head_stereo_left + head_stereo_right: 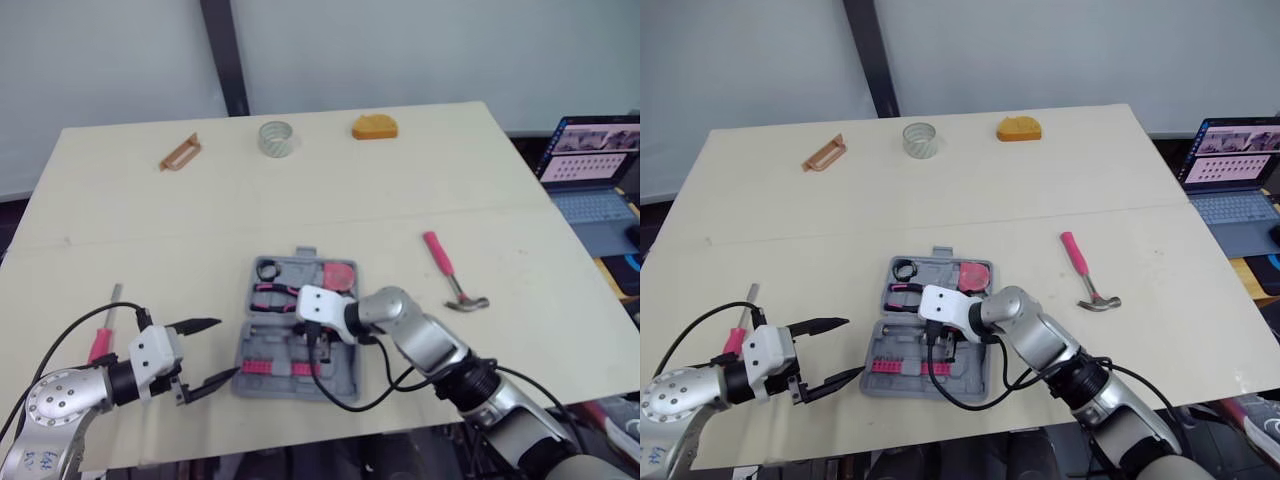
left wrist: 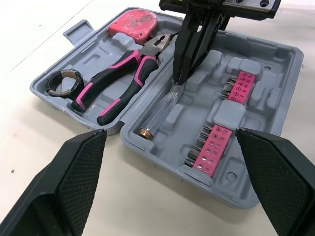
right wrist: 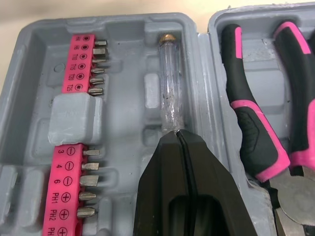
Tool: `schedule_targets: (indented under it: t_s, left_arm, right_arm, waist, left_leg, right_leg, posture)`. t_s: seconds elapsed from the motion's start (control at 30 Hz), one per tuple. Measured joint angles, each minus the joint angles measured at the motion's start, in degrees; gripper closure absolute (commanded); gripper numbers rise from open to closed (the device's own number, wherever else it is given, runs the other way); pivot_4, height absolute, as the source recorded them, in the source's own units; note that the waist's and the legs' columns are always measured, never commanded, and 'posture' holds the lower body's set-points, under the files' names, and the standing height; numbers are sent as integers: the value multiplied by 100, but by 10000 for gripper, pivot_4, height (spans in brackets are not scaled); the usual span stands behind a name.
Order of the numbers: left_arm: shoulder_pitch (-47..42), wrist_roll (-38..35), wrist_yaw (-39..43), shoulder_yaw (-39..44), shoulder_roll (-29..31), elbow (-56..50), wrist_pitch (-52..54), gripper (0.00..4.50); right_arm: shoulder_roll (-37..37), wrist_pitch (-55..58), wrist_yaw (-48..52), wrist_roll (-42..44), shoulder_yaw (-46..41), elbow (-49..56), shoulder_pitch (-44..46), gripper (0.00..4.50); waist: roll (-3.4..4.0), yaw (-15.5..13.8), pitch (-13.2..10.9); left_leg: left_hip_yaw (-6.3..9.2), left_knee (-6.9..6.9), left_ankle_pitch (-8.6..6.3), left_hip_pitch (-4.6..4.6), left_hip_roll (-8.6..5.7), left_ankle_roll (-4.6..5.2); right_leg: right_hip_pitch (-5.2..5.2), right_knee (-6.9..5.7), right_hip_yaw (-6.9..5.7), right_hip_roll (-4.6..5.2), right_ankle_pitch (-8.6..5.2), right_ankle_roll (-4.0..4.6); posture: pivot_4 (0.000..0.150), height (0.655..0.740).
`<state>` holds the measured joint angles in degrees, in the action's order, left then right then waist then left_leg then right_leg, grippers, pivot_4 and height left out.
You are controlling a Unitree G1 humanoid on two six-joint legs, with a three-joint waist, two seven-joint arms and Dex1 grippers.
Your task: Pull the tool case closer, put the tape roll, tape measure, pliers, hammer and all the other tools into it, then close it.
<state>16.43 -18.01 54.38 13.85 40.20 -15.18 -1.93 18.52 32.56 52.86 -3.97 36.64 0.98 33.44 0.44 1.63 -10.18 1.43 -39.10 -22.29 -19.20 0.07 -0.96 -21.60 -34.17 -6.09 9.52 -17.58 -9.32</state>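
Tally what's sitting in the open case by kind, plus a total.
pliers: 1
tape measure: 1
black tape roll: 1
clear-handled screwdriver: 1
pink bit strips: 2
Total in the tool case: 6

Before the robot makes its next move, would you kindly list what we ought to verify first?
1. Case open: ok.
2. Pliers and tape measure in case: ok.
3. Clear screwdriver lying in case: ok.
4. Right tool away from it: not ok, shut tip at its end.
5. Left tool open: ok.
6. Hammer and pink screwdriver packed: not ok, both on table.
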Motion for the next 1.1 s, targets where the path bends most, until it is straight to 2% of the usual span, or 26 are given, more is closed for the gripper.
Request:
schedule_targets:
  t_s: [0.5,0.73,0.87,1.0,1.03,1.1]
  left_arm:
    - [-27,0,-17,-43,0,0,9,0]
    - [-140,-8,-87,-94,4,0,326,0]
    - [-215,-60,-130,-21,44,4,570,0]
    - [-210,-232,-192,273,157,34,1002,0]
    - [-198,-282,-211,378,163,37,1125,0]
    - [-89,-389,-244,632,174,87,1287,0]
  right_arm:
    - [1,9,15,-75,80,-18,77,44705]
    - [-100,12,114,621,-654,-63,-229,44705]
    - [248,173,280,1264,-1476,488,-340,44705]
    - [1096,412,504,1873,-2506,976,-745,32913]
    - [1344,506,594,2052,-2772,1046,-957,27115]
    - [1743,660,718,2318,-3233,1069,-1325,18613]
  waist:
    - [-2,-1,26]
    - [3,-5,17]
    - [5,-23,14]
    - [4,-38,13]
    - [3,-48,12]
    - [-2,-56,8]
  left_leg:
    - [1,0,0,4,0,0]
    - [2,0,0,-7,0,0]
    - [3,0,0,-11,0,0]
    - [5,2,-1,-12,0,2]
    - [4,2,-2,-14,-1,3]
    - [0,2,-2,-14,0,4]
  right_leg:
    - [3,0,0,0,0,0]
    - [-2,3,-1,0,0,0]
    - [-2,8,-1,0,0,-1]
    - [0,12,-5,0,0,-1]
    - [0,14,-5,0,0,-1]
    - [0,15,-5,0,0,-1]
  posture:
    - [1500,7400]
    - [1500,7400]
    - [1500,7400]
    - [1500,7400]
    - [1500,7400]
    - [1500,7400]
